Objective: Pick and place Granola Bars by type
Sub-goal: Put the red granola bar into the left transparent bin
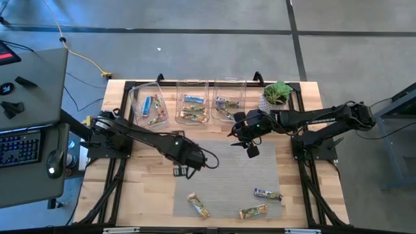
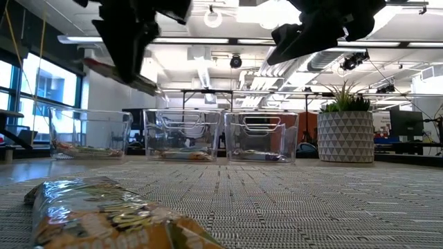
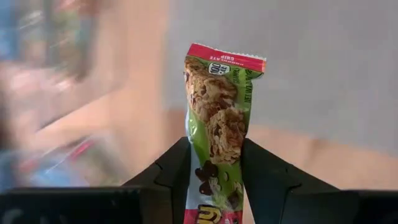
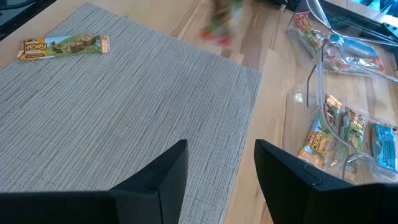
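Note:
My left gripper (image 1: pixel 187 167) hangs above the left edge of the grey mat (image 1: pixel 224 175), shut on a green granola bar with red ends (image 3: pixel 219 106). My right gripper (image 1: pixel 251 147) waits open over the mat's far right part, with nothing between its fingers (image 4: pixel 168 168). Three more bars lie flat on the mat's near part: one (image 1: pixel 199 205) toward the left, one (image 1: pixel 253 211) nearest the front edge, and a purple one (image 1: pixel 268 194). Other bars lie in the three clear bins (image 1: pixel 192 107) at the far edge. My left gripper pinches the green bar between its two fingers by the two long edges (image 3: pixel 198 163), somewhat below the bar's middle. The fingers point steeply down and lie across the bar. One red end (image 3: pixel 227 59) sticks out past the fingertips, and the bar is lifted clear of the mat.
A potted plant (image 1: pixel 276 96) in a white patterned pot stands at the far right beside the bins. Black frame rails (image 1: pixel 117 169) run along the table's sides. A desk with a keyboard (image 1: pixel 19 146) stands left of the table.

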Tool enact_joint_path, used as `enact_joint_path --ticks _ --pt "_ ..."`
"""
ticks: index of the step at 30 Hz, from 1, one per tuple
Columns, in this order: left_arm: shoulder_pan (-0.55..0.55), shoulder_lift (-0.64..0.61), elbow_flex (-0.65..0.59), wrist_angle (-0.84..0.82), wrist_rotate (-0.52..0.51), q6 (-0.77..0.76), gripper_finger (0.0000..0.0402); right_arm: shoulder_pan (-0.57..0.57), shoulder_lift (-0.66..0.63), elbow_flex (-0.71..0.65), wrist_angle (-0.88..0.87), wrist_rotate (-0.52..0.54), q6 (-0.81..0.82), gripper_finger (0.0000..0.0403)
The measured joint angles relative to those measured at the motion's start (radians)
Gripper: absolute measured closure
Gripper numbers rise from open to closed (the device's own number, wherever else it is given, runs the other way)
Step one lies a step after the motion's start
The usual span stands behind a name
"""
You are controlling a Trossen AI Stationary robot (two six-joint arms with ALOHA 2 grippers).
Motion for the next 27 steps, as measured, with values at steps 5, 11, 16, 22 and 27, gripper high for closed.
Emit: enact_joint_path --ticks 5,11,16,22,27 --pt "0.019 0.000 0.026 -0.193 -0.135 -0.104 0.0282 0.000 0.000 0.000 0.003 0.000 0.001 0.0233" --pt "0.114 -0.041 -0.009 -0.181 -0.220 -0.087 0.0282 0.000 0.000 0.000 0.015 0.000 0.001 0.0233" --pt "0.244 -0.092 -0.068 -0.177 -0.293 -0.029 0.0282 0.000 0.000 0.000 0.018 0.000 0.003 0.0233" --pt "0.439 -0.175 -0.186 -0.177 -0.321 -0.055 0.0282 0.000 0.000 0.000 0.024 0.000 0.003 0.0233" --pt "0.599 -0.231 -0.320 -0.118 -0.292 -0.228 0.0282 0.000 0.000 0.000 0.032 0.000 0.002 0.0233"
